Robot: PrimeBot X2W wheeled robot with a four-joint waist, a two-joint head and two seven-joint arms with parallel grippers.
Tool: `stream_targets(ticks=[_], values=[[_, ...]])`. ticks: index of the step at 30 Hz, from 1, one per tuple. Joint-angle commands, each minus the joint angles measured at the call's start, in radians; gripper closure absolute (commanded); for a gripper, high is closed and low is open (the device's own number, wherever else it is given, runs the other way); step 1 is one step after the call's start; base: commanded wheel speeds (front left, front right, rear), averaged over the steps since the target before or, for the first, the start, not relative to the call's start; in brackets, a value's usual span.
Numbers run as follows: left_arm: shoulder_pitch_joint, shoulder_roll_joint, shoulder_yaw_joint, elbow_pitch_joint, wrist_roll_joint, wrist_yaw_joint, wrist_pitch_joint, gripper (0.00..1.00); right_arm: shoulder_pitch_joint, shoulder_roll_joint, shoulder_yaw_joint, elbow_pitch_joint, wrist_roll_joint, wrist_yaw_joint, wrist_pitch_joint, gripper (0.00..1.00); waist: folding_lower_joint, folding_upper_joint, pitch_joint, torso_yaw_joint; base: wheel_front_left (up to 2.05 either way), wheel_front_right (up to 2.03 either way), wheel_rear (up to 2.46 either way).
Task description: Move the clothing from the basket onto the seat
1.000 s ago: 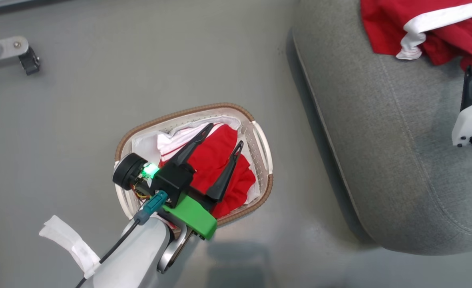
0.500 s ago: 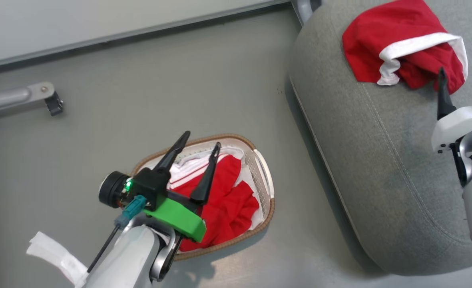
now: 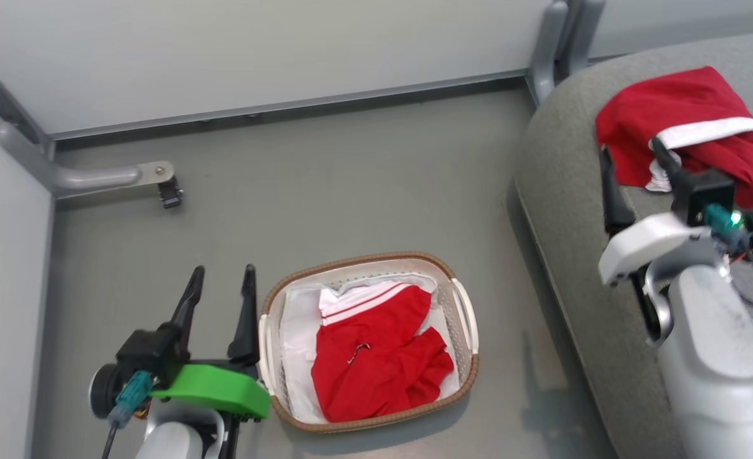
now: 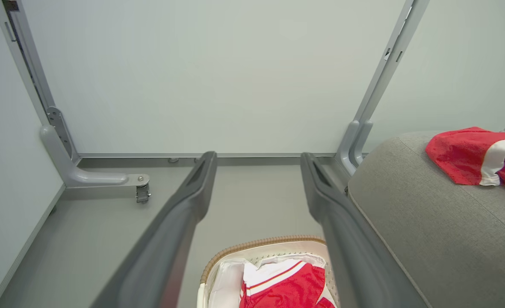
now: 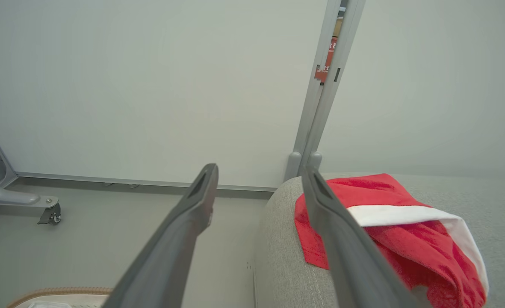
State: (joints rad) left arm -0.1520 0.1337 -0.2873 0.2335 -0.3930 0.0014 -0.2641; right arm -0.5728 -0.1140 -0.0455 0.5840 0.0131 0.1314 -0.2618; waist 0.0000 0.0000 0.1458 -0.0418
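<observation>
Left tool (image 3: 223,269) apart beside basket (image 3: 363,258), right tool (image 3: 629,145) apart over seat (image 3: 561,210), head view shows basket whole

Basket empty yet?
Not empty: a crumpled red garment with white stripes lies inside the basket, on the white liner sheet.

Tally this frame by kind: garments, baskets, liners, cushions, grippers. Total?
red garments: 2 (basket garment, cushion garment)
basket: 1
white liner: 1
seat cushion: 1
grippers: 2 (left gripper, right gripper, both open)
total: 7
</observation>
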Motion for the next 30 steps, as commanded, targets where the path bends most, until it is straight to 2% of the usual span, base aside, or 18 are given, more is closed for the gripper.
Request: stream_targets(ticks=[1,10,15,20,30], values=[[0.032,-0.009,0.027,-0.006,0.014,0.006,0.0,0.0,0.05,0.009,-0.003,-0.029,0.01,-0.001,-0.005,0.0,0.0,0.0,-0.035,0.045,0.0,0.0,0.0],[0.148,-0.048,0.14,-0.032,0.06,-0.021,0.0,0.0,0.282,0.06,0.049,-0.194,-0.006,-0.001,-0.004,0.0,0.0,0.0,-0.071,0.079,0.0,0.0,0.0],[0.197,-0.059,0.176,-0.036,0.072,-0.045,0.0,0.0,0.378,0.062,0.077,-0.256,0.067,-0.001,-0.004,0.0,0.0,0.0,-0.105,0.086,0.0,0.0,0.0],[0.224,-0.069,0.2,-0.039,0.084,-0.056,0.0,0.0,0.411,0.061,0.12,-0.267,0.101,-0.001,-0.004,0.0,0.0,0.0,-0.126,0.077,0.0,0.0,0.0],[0.222,-0.078,0.206,-0.025,0.1,-0.072,0.0,0.0,0.421,0.062,0.128,-0.246,0.126,-0.001,-0.004,0.0,0.0,0.0,-0.139,0.07,0.0,0.0,0.0]])
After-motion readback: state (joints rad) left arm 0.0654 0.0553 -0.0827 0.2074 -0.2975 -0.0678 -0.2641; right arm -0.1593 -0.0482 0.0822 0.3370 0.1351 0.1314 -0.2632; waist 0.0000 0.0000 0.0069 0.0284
